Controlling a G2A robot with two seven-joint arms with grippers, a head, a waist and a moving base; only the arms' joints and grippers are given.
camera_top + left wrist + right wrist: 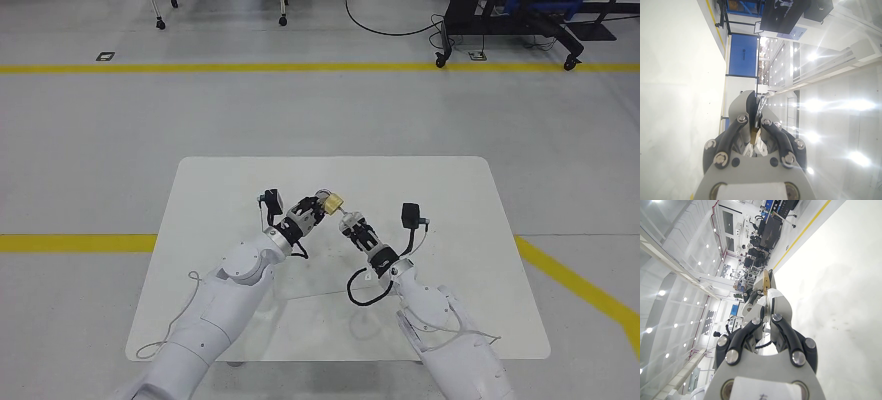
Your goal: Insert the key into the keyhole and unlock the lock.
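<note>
Above the middle of the white table (pixel 230 200) the two grippers meet tip to tip. My left gripper (pixel 318 205) is shut on the brass lock (pixel 332 203). In its own wrist view the lock's brass body (pixel 754 135) sits between the closed fingers (pixel 740 106), with a silver part above it. My right gripper (pixel 350 221) is shut on the key (pixel 343 212), whose small silver tip points at the lock. In the right wrist view the lock (pixel 766 280) stands just past the right gripper (pixel 769 294). The key's blade shows a little in the top view.
The white table's bare top (pixel 450 200) lies on all sides of the arms, with rounded corners and a front edge near the robot. A yellow floor line (pixel 300 68) runs behind the table, and wheeled frames (pixel 510 35) stand far back.
</note>
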